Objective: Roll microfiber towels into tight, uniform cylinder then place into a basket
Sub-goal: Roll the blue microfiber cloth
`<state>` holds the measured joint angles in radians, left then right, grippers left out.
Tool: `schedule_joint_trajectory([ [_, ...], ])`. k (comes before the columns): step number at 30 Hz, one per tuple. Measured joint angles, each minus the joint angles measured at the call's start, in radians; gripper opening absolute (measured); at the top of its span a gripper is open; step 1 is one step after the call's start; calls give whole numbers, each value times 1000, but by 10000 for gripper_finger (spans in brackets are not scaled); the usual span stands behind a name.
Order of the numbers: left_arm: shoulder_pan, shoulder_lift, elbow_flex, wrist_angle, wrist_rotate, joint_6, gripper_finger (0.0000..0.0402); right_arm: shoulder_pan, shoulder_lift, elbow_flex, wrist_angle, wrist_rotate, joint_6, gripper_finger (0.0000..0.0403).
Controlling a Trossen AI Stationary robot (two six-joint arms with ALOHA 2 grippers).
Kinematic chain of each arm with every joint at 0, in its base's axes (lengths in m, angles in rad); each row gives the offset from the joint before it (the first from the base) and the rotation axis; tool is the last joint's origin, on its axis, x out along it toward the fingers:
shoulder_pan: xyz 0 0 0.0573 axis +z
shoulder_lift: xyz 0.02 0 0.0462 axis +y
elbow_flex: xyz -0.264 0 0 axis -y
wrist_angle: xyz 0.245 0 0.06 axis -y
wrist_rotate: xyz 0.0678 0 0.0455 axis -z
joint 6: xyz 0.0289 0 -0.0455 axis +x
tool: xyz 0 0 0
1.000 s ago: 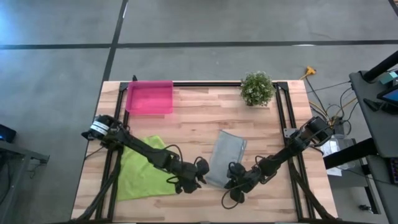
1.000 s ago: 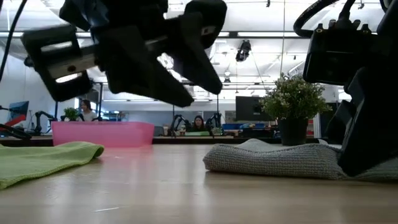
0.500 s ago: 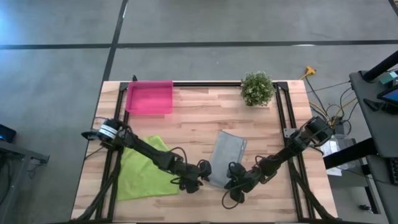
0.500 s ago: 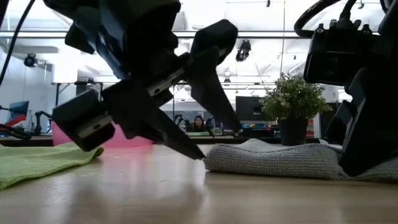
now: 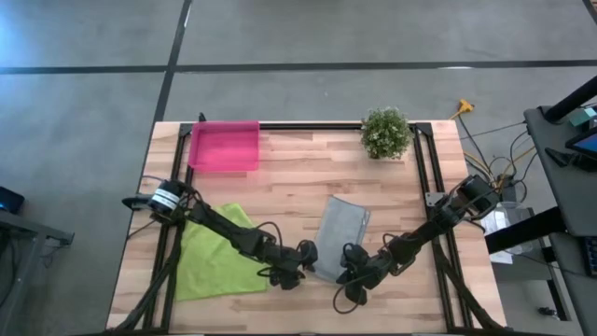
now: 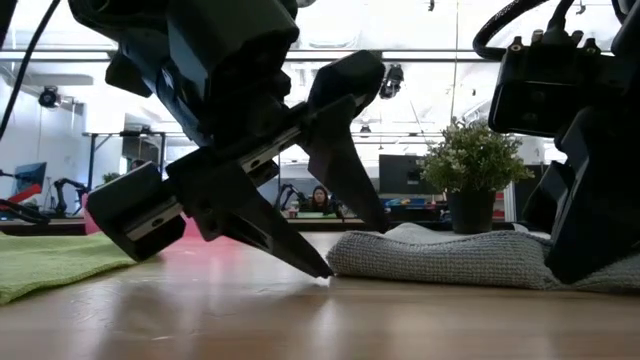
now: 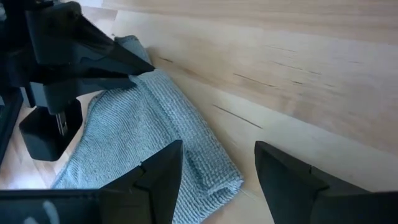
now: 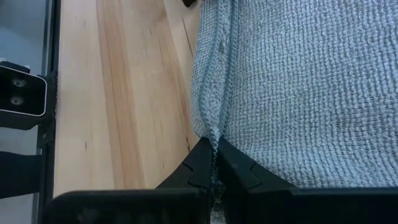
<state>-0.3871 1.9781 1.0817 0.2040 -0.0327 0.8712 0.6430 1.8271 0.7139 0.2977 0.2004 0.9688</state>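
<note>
The grey microfiber towel [image 5: 340, 233], folded into a narrow strip, lies flat on the table's near middle. My right gripper [image 8: 216, 149] is shut on its near right corner. My left gripper [image 7: 217, 149] is open and low at the near left corner [image 7: 217, 180]. One finger is on each side of that corner, and I cannot tell whether they touch it. The lime green towel [image 5: 215, 257] lies spread at the near left, under the left arm. The pink basket [image 5: 224, 145] stands at the far left. My right gripper pinches the grey towel's hemmed edge [image 8: 211, 124] at its near right corner between the two fingers. They come slanting down from the table's near right. The towel stays flat on the table, slack, with only that edge drawn up into the pinch.
A small potted plant [image 5: 385, 133] stands at the far right of the table. Bare wood lies between the grey towel and the basket. Black frame rails [image 5: 422, 177] run along the table's edges.
My left gripper has sunk toward the table, rolled a little and opened wider. Its fingers now stand at the grey towel's near left corner. The right gripper and both towels have kept still.
</note>
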Motion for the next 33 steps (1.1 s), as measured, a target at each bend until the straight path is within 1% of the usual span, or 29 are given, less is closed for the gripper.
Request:
schedule_joint_trajectory([
  [5, 1, 0, 0, 1, -3, 3, 185, 0, 0, 0, 0, 1, -1, 9],
  [8, 4, 4, -2, 2, -22, 7, 185, 0, 0, 0, 0, 1, -2, 9],
  [24, 21, 10, -4, 3, -23, 7, 184, 0, 0, 0, 0, 2, -12, 9],
  [28, 21, 10, -5, -1, -23, 7, 170, 0, 0, 0, 0, 2, -11, 9],
  [33, 8, 2, -7, -12, -30, 7, 136, 0, 0, 0, 0, 2, -4, 9],
])
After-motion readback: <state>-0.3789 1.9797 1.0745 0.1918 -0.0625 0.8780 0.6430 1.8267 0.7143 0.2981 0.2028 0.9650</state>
